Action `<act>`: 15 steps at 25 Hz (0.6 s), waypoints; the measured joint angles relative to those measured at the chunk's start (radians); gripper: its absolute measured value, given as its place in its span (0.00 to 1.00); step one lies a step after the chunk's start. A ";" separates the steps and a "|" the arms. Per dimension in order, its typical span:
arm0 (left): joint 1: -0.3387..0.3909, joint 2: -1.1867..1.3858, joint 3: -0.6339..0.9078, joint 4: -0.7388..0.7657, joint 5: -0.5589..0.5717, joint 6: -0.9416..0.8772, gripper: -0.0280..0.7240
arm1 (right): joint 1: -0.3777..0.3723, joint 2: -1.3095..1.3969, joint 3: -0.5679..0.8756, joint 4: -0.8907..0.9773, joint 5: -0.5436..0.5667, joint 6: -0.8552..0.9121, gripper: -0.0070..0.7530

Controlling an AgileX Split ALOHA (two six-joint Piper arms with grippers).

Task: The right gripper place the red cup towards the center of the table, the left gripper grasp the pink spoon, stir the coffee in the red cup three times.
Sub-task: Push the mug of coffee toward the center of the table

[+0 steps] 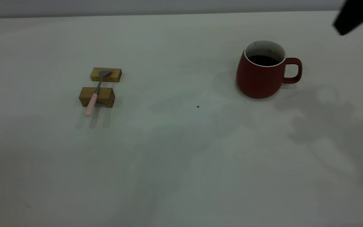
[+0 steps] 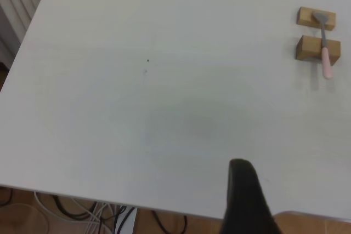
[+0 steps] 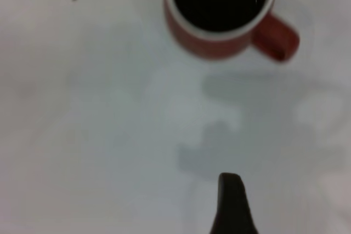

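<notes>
Nothing of the task looks done yet. Cup point(image 1: 265, 72) with coffee point(image 1: 263, 60) stands at the exterior view's right, off centre on the table point(image 1: 181, 157); spoon point(image 1: 95, 92) lies across two blocks point(image 1: 101, 87) at left. Right gripper point(image 3: 233, 204) hangs short of the cup, left gripper point(image 2: 247, 201) far from the spoon; neither holds anything, their openness I cannot tell.

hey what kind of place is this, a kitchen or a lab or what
Most likely a robot lab bench rather than a kitchen: a bare pale table holding only a red cup of coffee and a pink spoon propped on two wooden blocks, with loose cables under the table edge.
</notes>
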State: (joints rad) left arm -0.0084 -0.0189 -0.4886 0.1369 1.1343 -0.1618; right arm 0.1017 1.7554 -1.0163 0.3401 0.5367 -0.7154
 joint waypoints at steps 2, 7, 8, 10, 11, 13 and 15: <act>0.000 0.000 0.000 0.000 0.000 0.000 0.74 | 0.000 0.105 -0.092 0.000 0.002 -0.032 0.78; 0.000 0.000 0.000 0.000 0.000 0.000 0.74 | -0.018 0.335 -0.304 -0.002 0.054 -0.223 0.78; 0.000 0.000 0.000 0.000 0.000 0.000 0.74 | -0.022 0.364 -0.335 -0.003 0.069 -0.289 0.78; 0.000 0.000 0.000 0.000 0.000 0.000 0.74 | -0.040 0.416 -0.376 -0.001 0.088 -0.432 0.78; 0.000 0.000 0.000 0.000 0.000 0.000 0.74 | -0.046 0.436 -0.390 0.006 0.091 -0.522 0.78; 0.000 0.000 0.000 0.000 0.000 0.000 0.74 | -0.062 0.468 -0.404 0.039 0.092 -0.702 0.78; 0.000 0.000 0.000 0.000 0.000 0.000 0.74 | -0.076 0.500 -0.407 0.082 0.092 -0.887 0.78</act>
State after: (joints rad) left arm -0.0084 -0.0189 -0.4886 0.1369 1.1343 -0.1618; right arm 0.0254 2.2557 -1.4236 0.4220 0.6285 -1.6024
